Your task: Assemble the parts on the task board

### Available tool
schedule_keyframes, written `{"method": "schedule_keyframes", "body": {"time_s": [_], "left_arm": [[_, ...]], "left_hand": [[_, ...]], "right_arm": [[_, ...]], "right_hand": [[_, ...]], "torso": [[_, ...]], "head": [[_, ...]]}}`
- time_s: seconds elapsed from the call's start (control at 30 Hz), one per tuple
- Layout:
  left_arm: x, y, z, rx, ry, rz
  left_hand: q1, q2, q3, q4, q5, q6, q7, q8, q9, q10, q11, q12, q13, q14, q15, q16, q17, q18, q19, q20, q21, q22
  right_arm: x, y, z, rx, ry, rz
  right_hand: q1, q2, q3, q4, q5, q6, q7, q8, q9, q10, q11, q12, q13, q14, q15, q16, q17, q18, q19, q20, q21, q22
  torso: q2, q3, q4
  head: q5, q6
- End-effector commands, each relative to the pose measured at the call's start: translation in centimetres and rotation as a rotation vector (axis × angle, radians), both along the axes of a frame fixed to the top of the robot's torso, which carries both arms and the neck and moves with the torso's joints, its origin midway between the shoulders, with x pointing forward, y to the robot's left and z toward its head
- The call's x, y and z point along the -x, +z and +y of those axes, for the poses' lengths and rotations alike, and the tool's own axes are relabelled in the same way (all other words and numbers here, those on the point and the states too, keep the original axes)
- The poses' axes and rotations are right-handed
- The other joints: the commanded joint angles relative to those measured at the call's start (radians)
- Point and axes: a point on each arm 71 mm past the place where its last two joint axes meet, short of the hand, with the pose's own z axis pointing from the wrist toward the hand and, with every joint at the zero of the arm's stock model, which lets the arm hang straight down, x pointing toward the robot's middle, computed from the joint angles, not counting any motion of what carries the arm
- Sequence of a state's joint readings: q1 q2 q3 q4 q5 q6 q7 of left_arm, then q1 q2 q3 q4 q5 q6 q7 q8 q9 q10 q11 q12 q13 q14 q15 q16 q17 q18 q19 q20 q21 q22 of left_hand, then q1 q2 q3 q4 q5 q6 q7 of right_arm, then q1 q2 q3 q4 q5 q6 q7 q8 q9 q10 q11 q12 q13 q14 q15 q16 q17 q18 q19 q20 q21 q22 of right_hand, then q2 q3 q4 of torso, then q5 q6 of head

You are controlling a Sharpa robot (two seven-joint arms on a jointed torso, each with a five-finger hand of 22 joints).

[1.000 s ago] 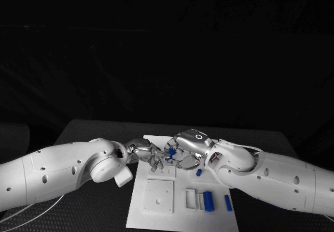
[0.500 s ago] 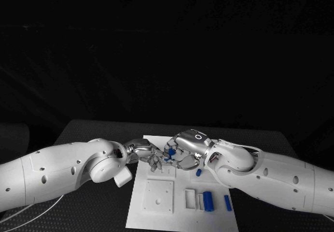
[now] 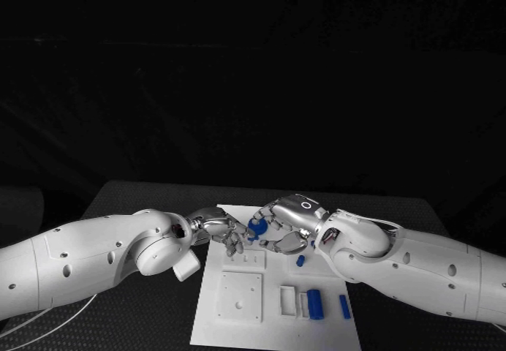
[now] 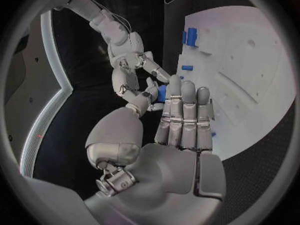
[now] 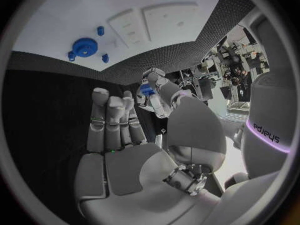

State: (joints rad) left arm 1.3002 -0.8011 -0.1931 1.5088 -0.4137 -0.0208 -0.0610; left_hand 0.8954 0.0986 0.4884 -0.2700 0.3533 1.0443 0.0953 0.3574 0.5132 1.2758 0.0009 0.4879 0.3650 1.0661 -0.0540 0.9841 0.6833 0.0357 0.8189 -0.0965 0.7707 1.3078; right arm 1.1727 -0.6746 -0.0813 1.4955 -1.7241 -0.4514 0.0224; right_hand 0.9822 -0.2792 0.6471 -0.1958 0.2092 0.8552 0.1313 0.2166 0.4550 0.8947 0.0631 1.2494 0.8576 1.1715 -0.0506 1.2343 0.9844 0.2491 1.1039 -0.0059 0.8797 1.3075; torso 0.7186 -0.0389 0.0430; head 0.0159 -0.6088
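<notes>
Centrally, the white task board (image 3: 276,307) lies on the black table (image 3: 137,201), carrying a blue peg (image 3: 314,303), a slimmer blue bar (image 3: 345,307) and a short blue pin (image 3: 302,260). Above its far end, left hand (image 3: 221,232) and right hand (image 3: 276,228) meet, the left pinching a blue part (image 3: 257,228) between its fingertips.

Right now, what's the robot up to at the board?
Both hands meet above the far half of the task board. A small blue part sits between the left hand and the right hand; the left hand holds it. More blue pieces still lie on the near end of the board, and a blue round part lies on it further off.
</notes>
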Motion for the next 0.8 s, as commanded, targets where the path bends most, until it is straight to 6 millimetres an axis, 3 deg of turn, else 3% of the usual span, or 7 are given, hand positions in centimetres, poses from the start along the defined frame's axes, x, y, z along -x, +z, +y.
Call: {"method": "schedule_keyframes", "body": {"time_s": [0.03, 0.53, 0.8], "left_arm": [[-0.2, 0.3, 0.1, 0.009, 0.022, -0.04], [-0.5, 0.1, 0.5, -0.037, 0.046, -0.052], [-0.5, 0.1, 0.6, -0.041, 0.056, -0.05]], "left_hand": [[-0.013, 0.0, 0.002, -0.01, 0.009, 0.026, -0.016, 0.007, 0.0, 0.015, -0.009, 0.005, 0.002, 0.002, -0.007, 0.01, 0.002, -0.016, 0.009, -0.058, 0.007, 0.024], [-0.03, 0.0, 0.004, -0.014, 0.031, 0.053, -0.026, 0.017, 0.001, 0.04, -0.022, 0.025, 0.012, 0.017, -0.025, 0.047, 0.015, -0.016, 0.023, -0.074, 0.038, 0.024], [-0.038, 0.0, 0.004, -0.014, 0.031, 0.063, -0.031, 0.022, 0.003, 0.048, -0.027, 0.034, 0.017, 0.023, -0.031, 0.062, 0.019, -0.016, 0.027, -0.079, 0.05, 0.024]], "right_arm": [[-0.2, 0.1, -0.8, -0.021, -0.032, 0.003], [-1.5, 1.1, -4.3, -0.07, -0.126, 0.008], [-1.8, 1.5, -4.7, -0.105, -0.142, 0.029]], "right_hand": [[0.001, -0.01, -0.024, -0.006, 0.017, -0.069, 0.056, -0.009, -0.004, -0.022, 0.011, -0.002, -0.001, -0.014, 0.015, -0.008, -0.001, 0.012, -0.016, 0.008, -0.01, 0.012], [0.038, -0.008, -0.015, 0.0, 0.057, -0.062, 0.055, 0.004, -0.001, -0.028, 0.01, 0.012, -0.009, -0.016, 0.014, -0.004, -0.001, 0.013, -0.015, 0.015, -0.016, 0.014], [0.055, -0.008, 0.007, 0.011, 0.086, -0.057, 0.053, 0.01, -0.001, -0.028, 0.009, 0.016, -0.015, -0.015, 0.013, -0.003, -0.002, 0.013, -0.011, 0.016, -0.018, 0.015]], "torso": [[0.0, 0.0005, 0.0007], [0.0, 0.0017, -0.0004], [0.0, 0.0015, -0.0007]], "head": [[0.0, 0.0], [0.005, -0.004], [0.005, -0.004]]}}
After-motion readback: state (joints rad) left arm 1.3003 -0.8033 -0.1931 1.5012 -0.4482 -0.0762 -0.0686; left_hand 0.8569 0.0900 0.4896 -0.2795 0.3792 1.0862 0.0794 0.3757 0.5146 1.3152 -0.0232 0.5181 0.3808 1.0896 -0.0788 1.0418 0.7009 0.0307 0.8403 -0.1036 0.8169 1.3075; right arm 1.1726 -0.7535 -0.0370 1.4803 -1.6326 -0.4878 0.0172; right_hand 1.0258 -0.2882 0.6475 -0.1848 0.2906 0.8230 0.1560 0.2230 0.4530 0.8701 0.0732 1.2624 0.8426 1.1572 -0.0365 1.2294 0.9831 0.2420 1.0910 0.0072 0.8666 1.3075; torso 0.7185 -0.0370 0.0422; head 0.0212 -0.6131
